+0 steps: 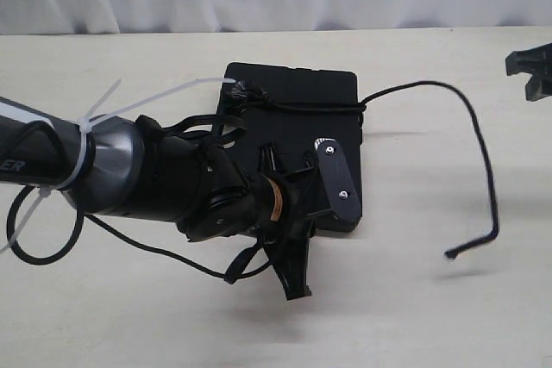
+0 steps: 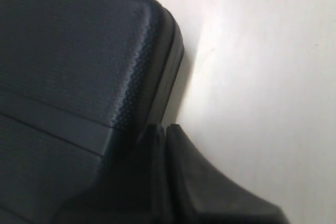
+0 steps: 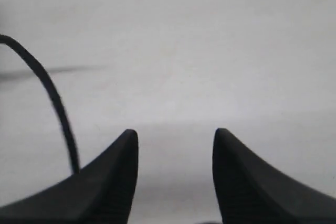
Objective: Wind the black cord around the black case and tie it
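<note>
The flat, rectangular matte black plastic case (image 1: 293, 131) lies on the pale beige surface (image 1: 414, 316), a little left of the middle; the long thin black braided cord (image 1: 486, 157) crosses the lid near the far edge, leaves over the right side, and sweeps out in a wide loop to a free tip well to the right of the case; the left tool (image 1: 343, 200) sits at the case's near right corner, its fingers pressed together with nothing seen between them; in its wrist view the tips (image 2: 164, 128) meet beside a rounded corner of the case (image 2: 79, 61); the right tool (image 1: 530, 75) is at the far right, well apart from the case, spread (image 3: 175, 132) and empty, with a strand of cord (image 3: 52, 97) beside it.
</note>
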Robot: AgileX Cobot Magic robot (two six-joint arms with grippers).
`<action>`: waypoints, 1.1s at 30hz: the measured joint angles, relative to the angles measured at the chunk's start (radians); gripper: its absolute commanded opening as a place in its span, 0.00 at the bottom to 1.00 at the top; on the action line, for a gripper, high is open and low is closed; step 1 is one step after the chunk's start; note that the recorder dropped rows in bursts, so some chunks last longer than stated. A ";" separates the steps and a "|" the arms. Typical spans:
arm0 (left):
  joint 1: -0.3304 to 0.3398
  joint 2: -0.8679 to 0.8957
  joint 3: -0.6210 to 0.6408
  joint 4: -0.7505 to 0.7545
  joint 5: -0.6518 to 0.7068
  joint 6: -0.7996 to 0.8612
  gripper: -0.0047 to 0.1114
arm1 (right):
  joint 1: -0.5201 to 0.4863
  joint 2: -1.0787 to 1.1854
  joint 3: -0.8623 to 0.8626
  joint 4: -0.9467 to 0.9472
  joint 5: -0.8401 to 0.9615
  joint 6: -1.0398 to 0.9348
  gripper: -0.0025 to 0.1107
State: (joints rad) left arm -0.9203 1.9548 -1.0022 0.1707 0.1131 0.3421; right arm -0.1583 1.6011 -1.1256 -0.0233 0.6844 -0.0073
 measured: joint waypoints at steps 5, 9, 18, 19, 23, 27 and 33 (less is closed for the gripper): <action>0.000 0.000 0.000 0.000 -0.004 0.000 0.04 | 0.000 0.000 0.000 0.107 0.023 -0.015 0.40; 0.000 0.000 0.000 0.000 -0.019 0.000 0.04 | 0.000 0.012 0.002 0.445 0.025 -0.310 0.40; 0.000 0.000 0.000 0.000 -0.022 0.000 0.04 | 0.000 0.218 0.021 0.662 0.012 -0.543 0.40; 0.000 0.000 0.000 0.000 -0.022 0.000 0.04 | 0.000 0.273 0.023 0.634 -0.012 -0.529 0.40; 0.000 0.000 0.000 0.000 -0.022 0.000 0.04 | 0.000 0.377 0.023 0.612 -0.066 -0.527 0.40; 0.000 0.000 0.000 0.000 -0.022 0.002 0.04 | 0.000 0.404 0.023 0.606 -0.104 -0.529 0.26; 0.000 0.000 0.000 0.000 -0.022 0.002 0.04 | 0.000 0.416 -0.030 0.588 -0.099 -0.529 0.06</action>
State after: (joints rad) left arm -0.9203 1.9548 -1.0022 0.1707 0.0910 0.3437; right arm -0.1583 2.0168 -1.1556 0.5643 0.5850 -0.5360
